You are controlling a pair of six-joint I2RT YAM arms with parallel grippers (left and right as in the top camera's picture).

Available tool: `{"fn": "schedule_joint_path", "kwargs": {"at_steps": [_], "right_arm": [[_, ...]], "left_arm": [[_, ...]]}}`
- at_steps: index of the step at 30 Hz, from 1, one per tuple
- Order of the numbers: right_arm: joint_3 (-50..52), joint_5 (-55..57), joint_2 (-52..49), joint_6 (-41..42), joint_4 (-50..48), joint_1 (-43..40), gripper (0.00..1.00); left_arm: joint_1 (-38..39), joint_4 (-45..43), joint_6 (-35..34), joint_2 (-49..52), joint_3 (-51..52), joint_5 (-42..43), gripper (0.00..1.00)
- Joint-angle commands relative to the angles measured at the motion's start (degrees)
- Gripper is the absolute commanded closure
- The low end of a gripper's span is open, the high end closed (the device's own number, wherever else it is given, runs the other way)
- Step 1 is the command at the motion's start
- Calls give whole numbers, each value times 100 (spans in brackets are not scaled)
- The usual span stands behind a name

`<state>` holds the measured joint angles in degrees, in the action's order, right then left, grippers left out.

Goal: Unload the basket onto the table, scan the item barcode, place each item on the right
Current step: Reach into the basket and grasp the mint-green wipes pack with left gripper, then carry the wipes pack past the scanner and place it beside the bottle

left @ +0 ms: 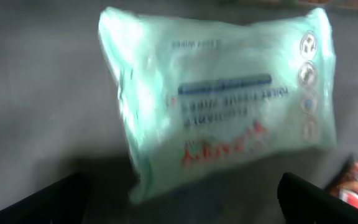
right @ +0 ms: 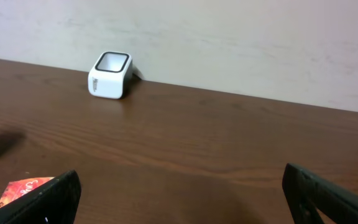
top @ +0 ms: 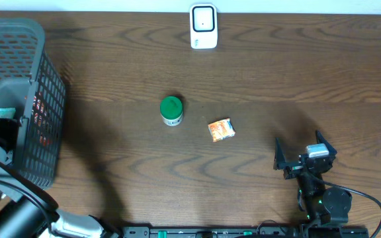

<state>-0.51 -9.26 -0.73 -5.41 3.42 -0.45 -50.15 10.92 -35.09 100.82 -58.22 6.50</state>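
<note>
Wipes pack (left: 222,99) is closest to the lens in the left wrist view. It is pale green film, printed face up, and lies askew on the basket (top: 18,99) floor. It looks like the item to scan. The left gripper (left: 182,202) hangs directly over it with fingers spread wide, holding nothing and not touching. A red wrapper (left: 353,186) lies just beside the pack's lower right corner.

The right gripper (top: 304,153) is over bare counter (top: 256,192) at the near right, also wide apart and empty.

Step in hand, as I judge it: pick the pack out of the basket.
- Descend square to the pack and turn the wrist so the fingers straddle its short width, not its length.
- Pinch near the middle. The film is soft and slick, so an end grip would likely sag or slip.
- Keep the right-hand finger clear of the red wrapper.
- Lift straight up past the basket wall before moving across.
- No barcode shows on the upper face. It is probably underneath, so plan to turn that side to the scanner (top: 203,26), which stands at the far edge, well away from the basket.

Count:
- scanner: one
- basket: one
- wipes pack: one
- red wrapper: one visible; the mesh hides whether the basket holds more
- jar (top: 171,110), green lid: one, mid-counter
- orange packet (top: 221,129): one, near the jar
- grippers: two
</note>
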Motion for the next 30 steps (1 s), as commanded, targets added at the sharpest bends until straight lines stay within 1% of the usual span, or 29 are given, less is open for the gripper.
{"fn": "schedule_joint_path", "kwargs": {"at_steps": [1, 5, 9, 10, 11, 12, 14, 16, 17, 18, 21, 24, 30], "right_arm": [[20, 17, 7, 66, 7, 50, 1], [20, 17, 7, 66, 7, 50, 1], [20, 17, 7, 66, 7, 50, 1], [20, 17, 7, 66, 7, 50, 1], [20, 17, 7, 66, 7, 50, 1], [20, 17, 7, 66, 7, 50, 1], [20, 20, 7, 66, 7, 50, 1], [20, 17, 7, 66, 9, 50, 1], [20, 17, 7, 66, 7, 50, 1], [20, 17, 7, 66, 7, 50, 1], [20, 17, 7, 66, 7, 50, 1], [20, 17, 7, 66, 7, 50, 1], [20, 17, 7, 66, 7, 50, 1]], "left_arm": [[-31, -96, 101, 306, 35, -116, 2], [-31, -372, 101, 542, 35, -114, 2], [-31, -422, 157, 671, 35, -111, 1], [-28, -420, 219, 678, 35, -111, 7], [-28, -420, 278, 678, 35, -111, 20], [-28, -420, 330, 678, 35, -109, 30], [-31, -409, 466, 678, 35, -79, 42], [-31, -372, 566, 678, 35, 7, 61], [-31, -361, 640, 678, 35, 90, 75], [-31, -350, 660, 675, 33, 173, 92], [-31, -341, 658, 560, -20, 520, 93], [-31, -264, 654, 186, -173, 870, 93], [-31, 46, 350, -1252, -599, 955, 93]]}}
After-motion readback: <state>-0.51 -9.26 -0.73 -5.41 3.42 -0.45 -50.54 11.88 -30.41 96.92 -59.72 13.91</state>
